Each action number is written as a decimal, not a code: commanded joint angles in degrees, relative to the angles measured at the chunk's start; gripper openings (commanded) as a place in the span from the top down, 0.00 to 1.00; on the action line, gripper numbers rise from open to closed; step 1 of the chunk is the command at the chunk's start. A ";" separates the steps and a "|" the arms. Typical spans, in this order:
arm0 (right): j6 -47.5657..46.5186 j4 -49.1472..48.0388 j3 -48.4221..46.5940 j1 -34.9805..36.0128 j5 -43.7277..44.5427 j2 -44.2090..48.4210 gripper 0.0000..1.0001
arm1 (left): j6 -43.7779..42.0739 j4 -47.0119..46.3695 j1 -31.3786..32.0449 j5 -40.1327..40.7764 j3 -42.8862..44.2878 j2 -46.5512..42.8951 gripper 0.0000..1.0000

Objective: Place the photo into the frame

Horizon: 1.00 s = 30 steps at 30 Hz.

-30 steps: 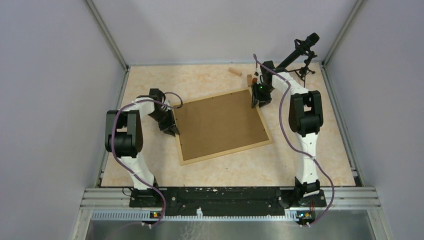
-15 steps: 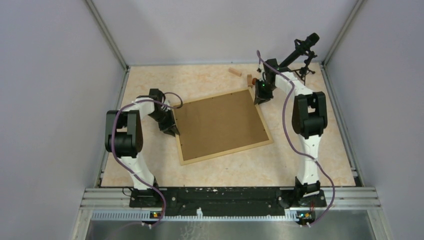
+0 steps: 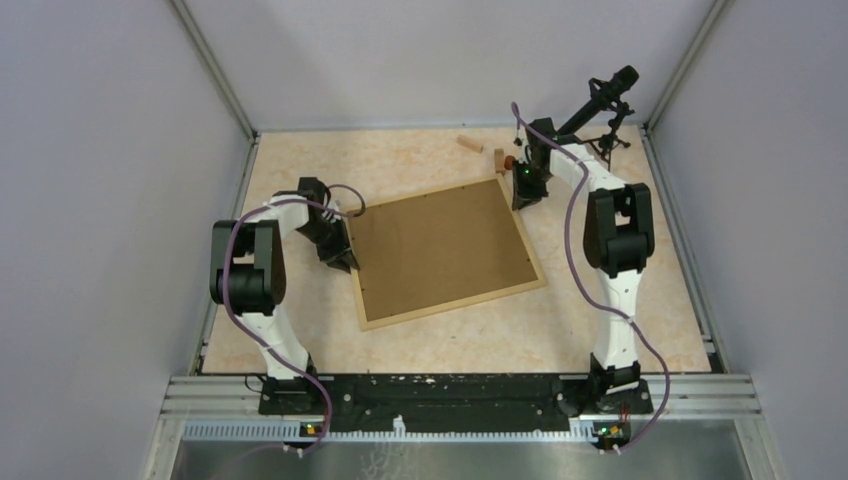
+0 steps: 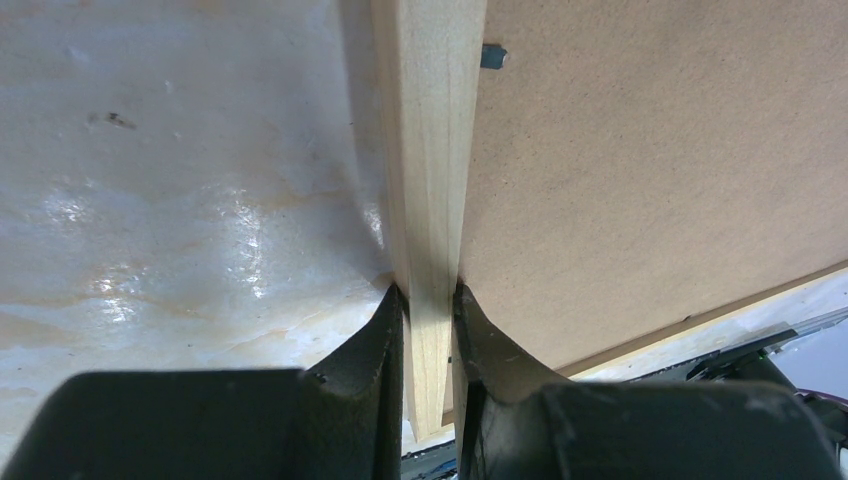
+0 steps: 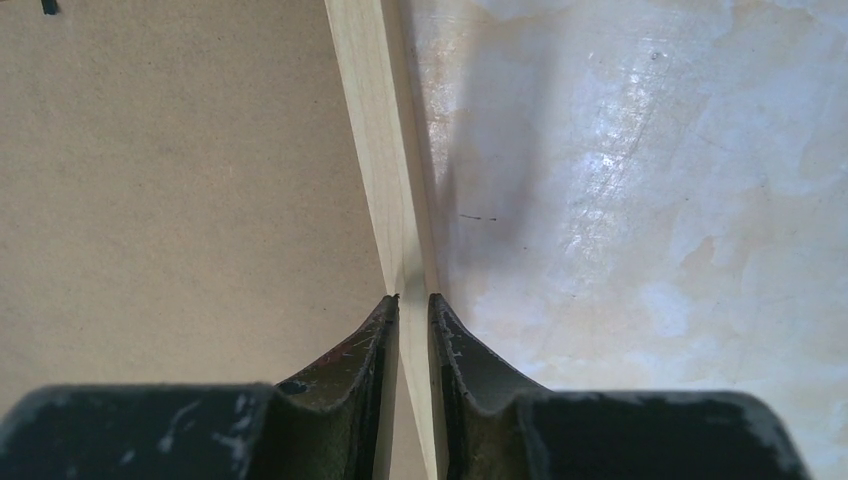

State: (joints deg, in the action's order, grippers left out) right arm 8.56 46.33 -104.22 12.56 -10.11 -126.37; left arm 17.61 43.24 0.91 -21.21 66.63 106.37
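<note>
we see the frame (image 3: 440,250) back-up, matte brown board in pale wood rails; left end effector (image 4: 428,300) pinches its 9 o'clock rail, right end effector (image 5: 412,300) its 3 o'clock rail.

The right arm's black two-finger gripper (image 3: 520,198) now sits at the far right corner of the large, thin, light-wood rectangular picture frame (image 3: 440,250). A second ago it hung a little nearer and further in, over the frame's brown board. It has slid outward and away onto the pale rail. Its jaws, wider apart before, have drawn in. The dark fingers (image 5: 365,350) now press the narrow rail from both sides. The white and black elbow of the right arm (image 3: 620,225) has swung slightly to the right with it.
</note>
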 commanded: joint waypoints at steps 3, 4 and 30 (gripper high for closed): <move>-1.26 0.44 0.58 0.90 0.42 1.10 0.83 | -0.47 -10.74 0.89 1.04 -1.86 3.69 0.96; -1.26 0.39 0.79 0.95 0.52 1.23 0.83 | -0.49 -10.74 0.90 1.09 -1.86 3.65 0.96; -3.28 0.71 1.48 3.24 6.15 -1.42 0.83 | -0.54 -10.73 0.86 0.88 -2.02 3.50 0.96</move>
State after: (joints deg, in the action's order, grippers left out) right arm 6.94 46.44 -103.15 14.48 -6.04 -126.37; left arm 17.61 43.22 0.89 -21.21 66.63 106.37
